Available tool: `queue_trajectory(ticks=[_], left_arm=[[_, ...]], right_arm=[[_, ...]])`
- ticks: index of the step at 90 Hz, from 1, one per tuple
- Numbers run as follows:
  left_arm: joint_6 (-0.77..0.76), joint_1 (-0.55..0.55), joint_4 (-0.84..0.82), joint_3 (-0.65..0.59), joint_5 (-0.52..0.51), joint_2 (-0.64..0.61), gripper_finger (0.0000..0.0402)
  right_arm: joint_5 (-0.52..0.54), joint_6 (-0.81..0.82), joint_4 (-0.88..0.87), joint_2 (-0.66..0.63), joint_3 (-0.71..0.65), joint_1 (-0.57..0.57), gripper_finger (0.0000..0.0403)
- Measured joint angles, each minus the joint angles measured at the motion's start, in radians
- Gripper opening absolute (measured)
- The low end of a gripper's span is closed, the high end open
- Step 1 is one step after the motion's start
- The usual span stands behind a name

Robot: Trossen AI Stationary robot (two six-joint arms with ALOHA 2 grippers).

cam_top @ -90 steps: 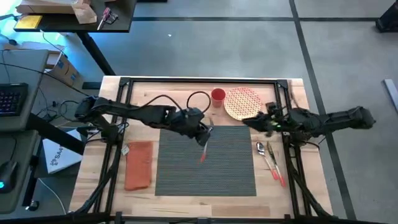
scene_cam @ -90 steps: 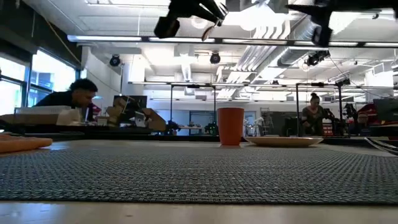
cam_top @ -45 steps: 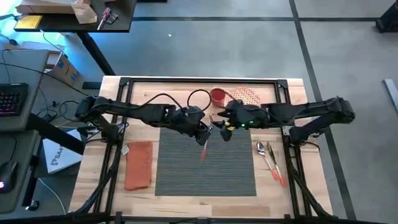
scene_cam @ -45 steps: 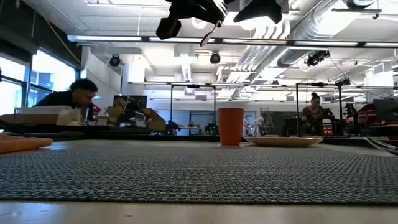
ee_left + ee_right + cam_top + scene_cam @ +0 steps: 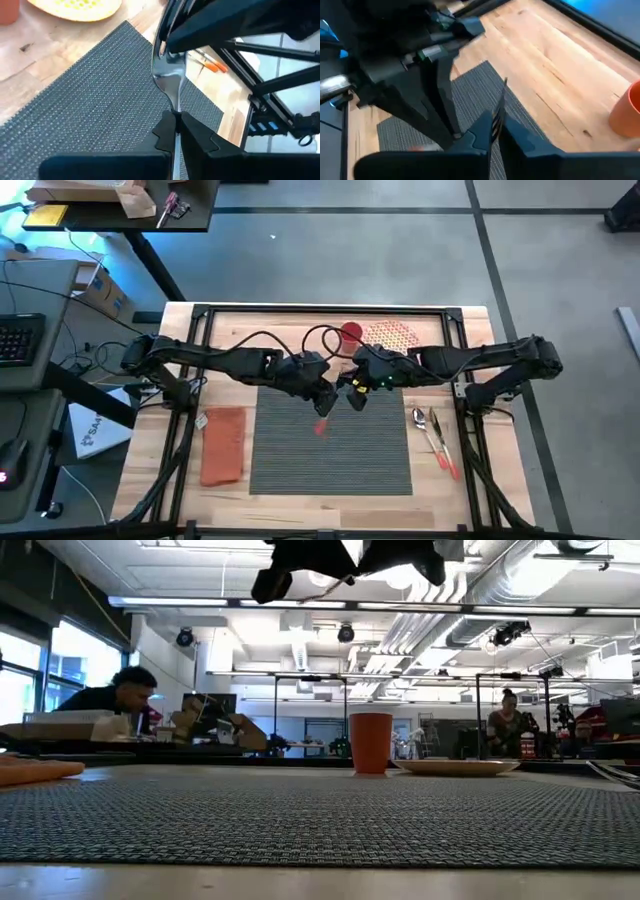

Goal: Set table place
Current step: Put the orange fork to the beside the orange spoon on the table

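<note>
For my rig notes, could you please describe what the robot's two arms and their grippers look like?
Both arms are dark, nearly black, built of slim jointed segments. A thin black cable loops loosely above the left arm. The right arm shows small green lights near its wrist. The left gripper and the right gripper each have two flat, angular black fingers.

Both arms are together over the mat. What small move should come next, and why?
Probably the left end effector should open and let go. It pinches the neck of the red-handled metal fork, while the right end effector appears shut on the tines, above the dark grey ribbed placemat.
</note>
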Motion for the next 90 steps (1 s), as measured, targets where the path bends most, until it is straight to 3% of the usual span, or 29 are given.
queue_trajectory(ticks=[8,17,32,42,49,71,90], left_arm=[[0.019,-0.001,-0.035,0.000,0.035,-0.002,0.0043],[0.025,-0.002,-0.093,0.001,0.060,-0.002,0.0081],[0.010,-0.015,-0.150,0.001,0.089,-0.002,0.0129],[0.008,-0.033,-0.162,0.001,0.090,-0.002,0.0142],[0.008,-0.048,-0.163,0.001,0.078,-0.002,0.0144],[-0.001,-0.065,-0.263,0.000,0.049,-0.002,0.0145],[-0.002,-0.085,-0.398,0.000,0.055,-0.002,0.0145]], right_arm=[[0.008,-0.020,-0.127,-0.006,-0.007,-0.019,0.0001],[-0.065,-0.068,-0.192,-0.050,-0.054,-0.062,0.0000],[-0.307,-0.197,-0.343,-0.184,-0.211,-0.185,0.0000],[-0.561,-0.265,-0.389,-0.269,-0.327,-0.249,0.0000],[-0.667,-0.254,-0.398,-0.297,-0.414,-0.248,0.0000],[-0.669,-0.073,-0.293,-0.273,-0.607,-0.134,0.0000],[-0.671,-0.011,-0.313,-0.232,-0.664,-0.050,0.0000]])
